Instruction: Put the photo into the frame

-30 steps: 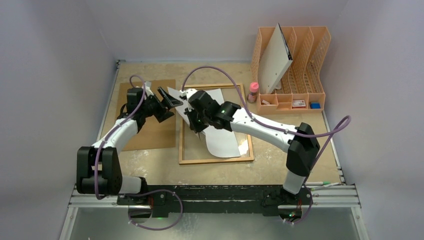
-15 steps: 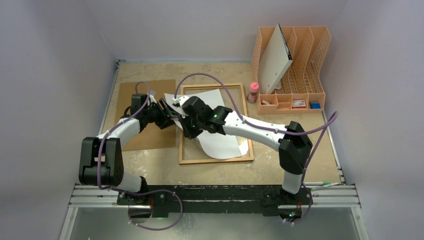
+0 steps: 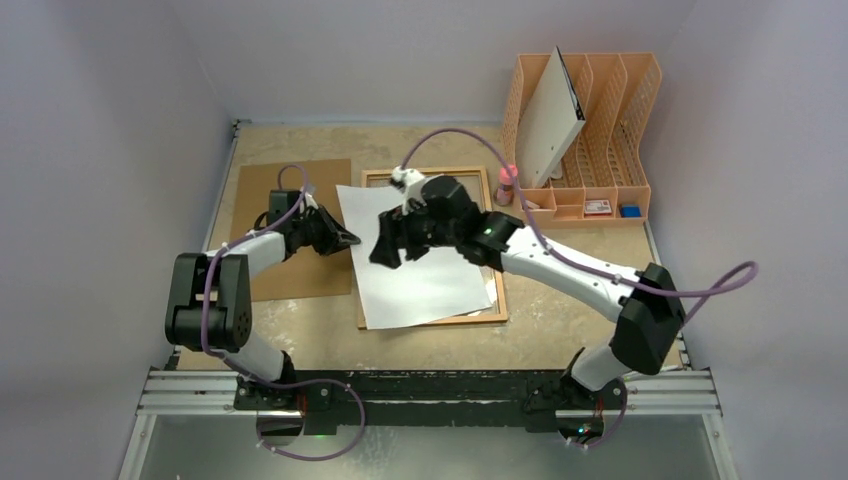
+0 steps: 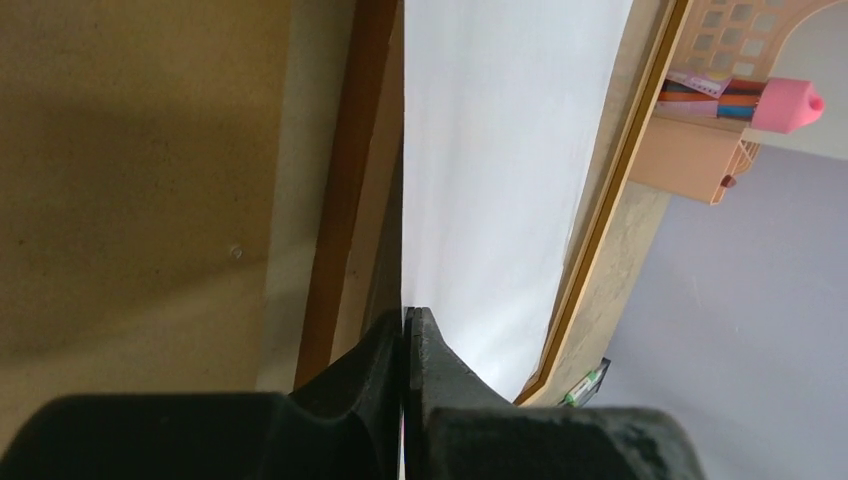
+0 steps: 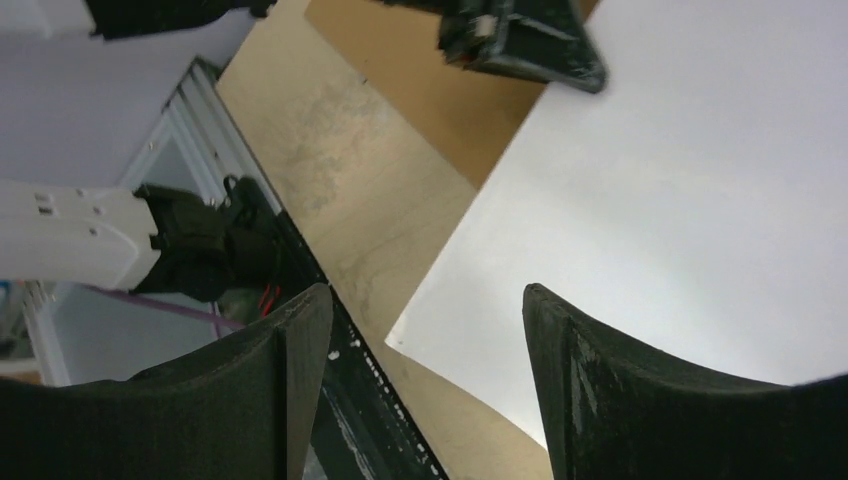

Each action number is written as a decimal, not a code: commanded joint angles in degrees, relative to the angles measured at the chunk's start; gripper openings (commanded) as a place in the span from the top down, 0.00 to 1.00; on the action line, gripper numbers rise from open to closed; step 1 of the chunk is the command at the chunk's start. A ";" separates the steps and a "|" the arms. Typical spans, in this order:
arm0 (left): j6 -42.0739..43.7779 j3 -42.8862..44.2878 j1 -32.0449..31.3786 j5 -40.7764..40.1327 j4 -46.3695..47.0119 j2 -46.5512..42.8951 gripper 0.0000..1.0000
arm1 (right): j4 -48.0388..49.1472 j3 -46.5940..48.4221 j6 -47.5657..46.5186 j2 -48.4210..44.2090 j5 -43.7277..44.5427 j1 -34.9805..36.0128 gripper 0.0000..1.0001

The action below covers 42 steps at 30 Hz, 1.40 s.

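The photo (image 3: 425,275) lies white side up, slightly askew over the light wooden frame (image 3: 498,290), with its left edge sticking out past the frame's left rail. My left gripper (image 3: 350,240) is shut on that left edge; in the left wrist view the thin sheet (image 4: 500,150) runs between the closed jaws of the left gripper (image 4: 405,322). The right gripper (image 3: 385,250) hovers above the sheet's upper left part, open and holding nothing. In the right wrist view, the right gripper (image 5: 425,300) shows the photo (image 5: 680,200) below it.
A plain brown backing board (image 3: 295,185) lies left of the frame, under the left arm. At the back right stands an orange file organizer (image 3: 600,130) with a white binder (image 3: 550,120), and a pink-capped bottle (image 3: 508,183) beside it. A pen (image 3: 640,367) lies near the front rail.
The left gripper closed on the photo's left edge. The right gripper opened, let go of the photo and rose a little. The curled photo now lies flat over the frame.
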 commanded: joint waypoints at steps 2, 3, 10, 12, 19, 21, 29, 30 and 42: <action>2.77 5.15 -0.08 1.83 3.34 1.05 1.00 | 6.41 -8.31 7.43 -5.61 -1.30 -9.88 0.29; 3.64 6.23 -0.03 2.00 2.47 1.51 1.00 | 7.00 -9.85 8.14 -6.60 -0.24 -10.95 0.29; 7.48 16.21 -0.11 9.42 -1.88 9.09 1.00 | 8.29 -19.31 14.78 -12.43 7.52 -18.38 0.29; 7.79 17.97 -0.29 9.54 -2.46 10.63 1.00 | 8.97 -22.09 16.22 -14.21 8.31 -20.68 0.28; 7.44 21.64 -2.81 10.95 -2.41 15.56 1.00 | 10.36 -29.44 19.32 -18.99 9.13 -25.68 0.28; 7.66 22.37 -3.40 11.36 -2.82 15.98 1.00 | 9.94 -30.89 20.32 -19.97 10.67 -26.60 0.28; 9.70 26.21 -3.96 11.07 -5.73 16.12 1.00 | 8.31 -34.64 24.07 -22.22 15.41 -30.13 0.28; 9.40 26.47 -4.16 10.96 -5.59 16.51 1.00 | 8.42 -34.84 24.18 -22.33 15.41 -30.33 0.28; -2.15 18.61 -5.86 9.28 7.69 16.97 1.00 | 9.20 -37.40 25.38 -22.40 15.23 -31.36 0.28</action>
